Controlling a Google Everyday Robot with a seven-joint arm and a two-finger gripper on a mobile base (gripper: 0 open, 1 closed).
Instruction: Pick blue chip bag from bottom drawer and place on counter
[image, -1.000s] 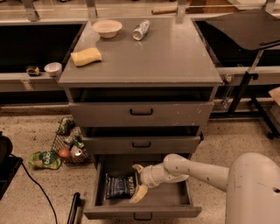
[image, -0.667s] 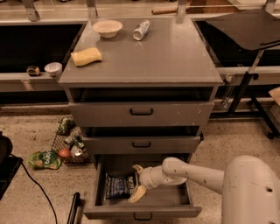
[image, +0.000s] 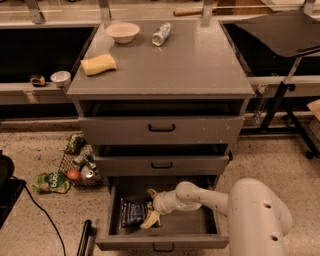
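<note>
The blue chip bag (image: 131, 212) lies flat in the left half of the pulled-out bottom drawer (image: 192, 227). My gripper (image: 149, 206) reaches into the drawer from the right, at the bag's right end. It is open, with one pale finger (image: 151, 193) behind the bag and the other (image: 150, 220) over its front right corner. The bag still rests on the drawer floor. The counter (image: 175, 65) is the grey cabinet top above.
On the counter stand a white bowl (image: 122, 31), a silver can (image: 161, 33) and a yellow sponge (image: 98, 64). A wire basket (image: 80, 165) and a green bag (image: 51, 182) lie on the floor at the left. A black table (image: 280, 30) stands at the right.
My gripper and forearm have shifted a little to the left, further over the bag's right end. The bag has not moved.
</note>
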